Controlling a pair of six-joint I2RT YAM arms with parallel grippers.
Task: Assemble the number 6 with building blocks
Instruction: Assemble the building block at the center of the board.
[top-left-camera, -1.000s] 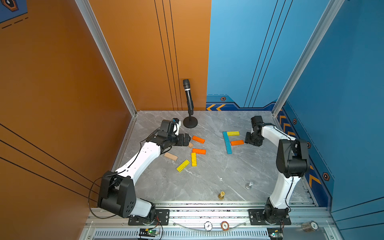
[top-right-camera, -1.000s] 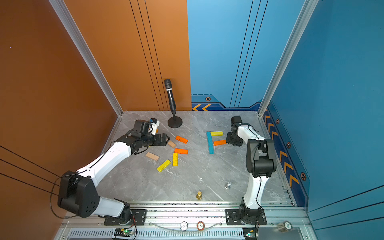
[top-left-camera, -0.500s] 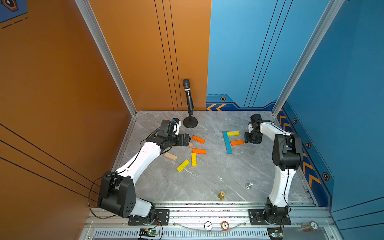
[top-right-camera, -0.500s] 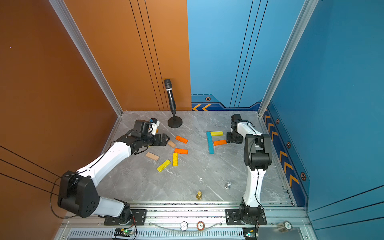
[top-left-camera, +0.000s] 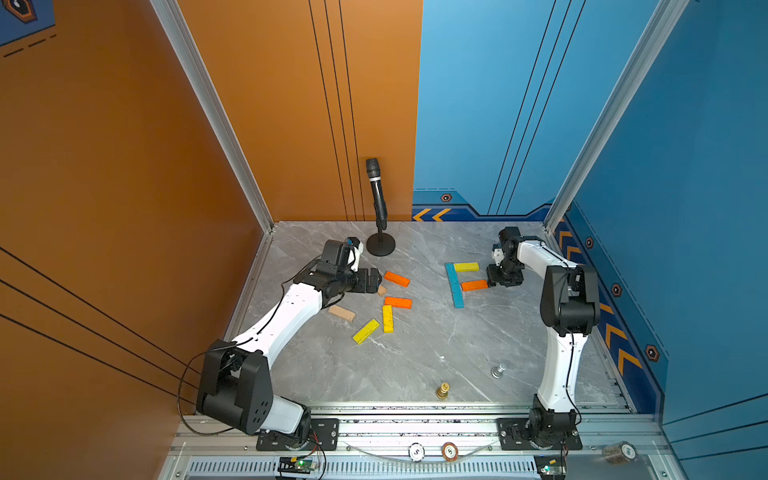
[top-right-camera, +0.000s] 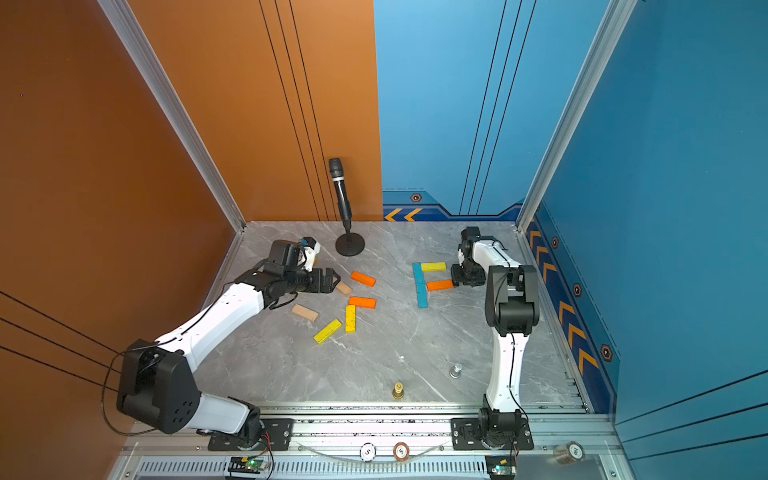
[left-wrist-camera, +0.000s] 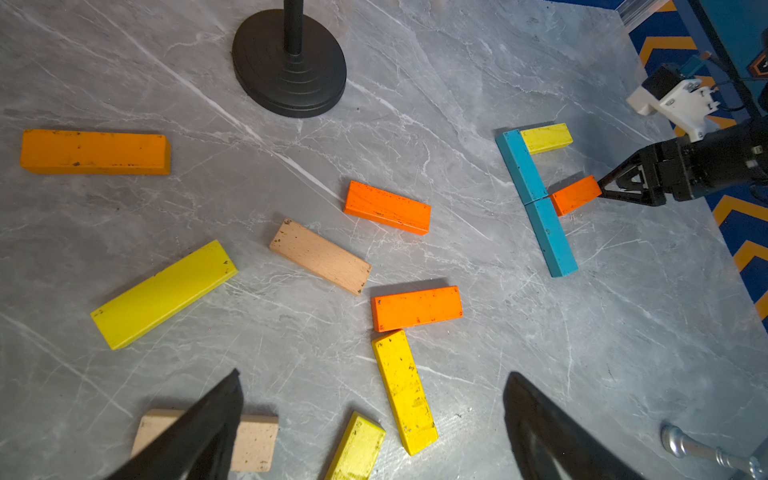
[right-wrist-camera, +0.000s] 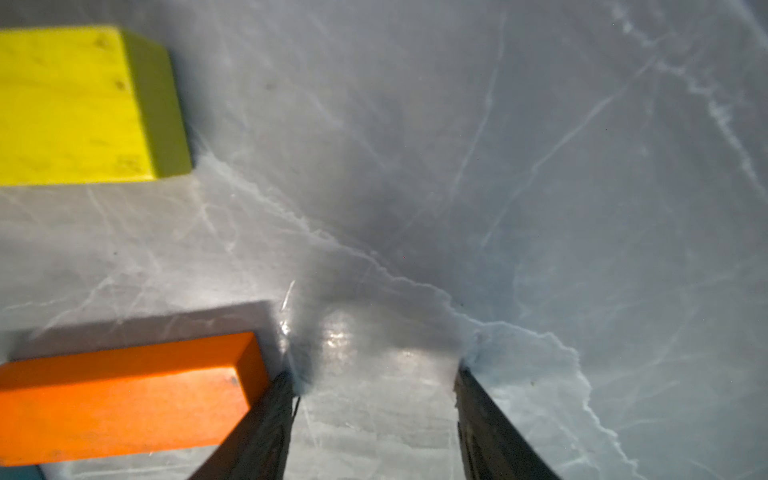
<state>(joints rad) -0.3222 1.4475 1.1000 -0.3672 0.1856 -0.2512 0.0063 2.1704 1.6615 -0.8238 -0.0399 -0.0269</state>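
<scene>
Two blue blocks (top-left-camera: 455, 284) lie end to end in a line, with a yellow block (top-left-camera: 466, 267) and an orange block (top-left-camera: 474, 285) branching off toward my right gripper (top-left-camera: 492, 278). That right gripper (right-wrist-camera: 374, 376) is open with bare table between its jaws. The orange block (right-wrist-camera: 124, 399) rests against the outside of one of its fingers (right-wrist-camera: 266, 419). My left gripper (left-wrist-camera: 374, 374) is wide open and holds nothing. It hovers over loose blocks: orange (left-wrist-camera: 386, 207), tan (left-wrist-camera: 320, 255), orange (left-wrist-camera: 417, 307), yellow (left-wrist-camera: 404, 390).
A microphone on a round black stand (top-left-camera: 380, 245) is at the back, near the left gripper. A gold chess piece (top-left-camera: 442, 390) and a silver one (top-left-camera: 498, 370) stand near the front edge. Walls close in the left, back and right sides.
The right gripper's jaws have widened beside the orange block, and that arm's elbow has swung in toward the middle. The left arm and the blocks have not moved.
</scene>
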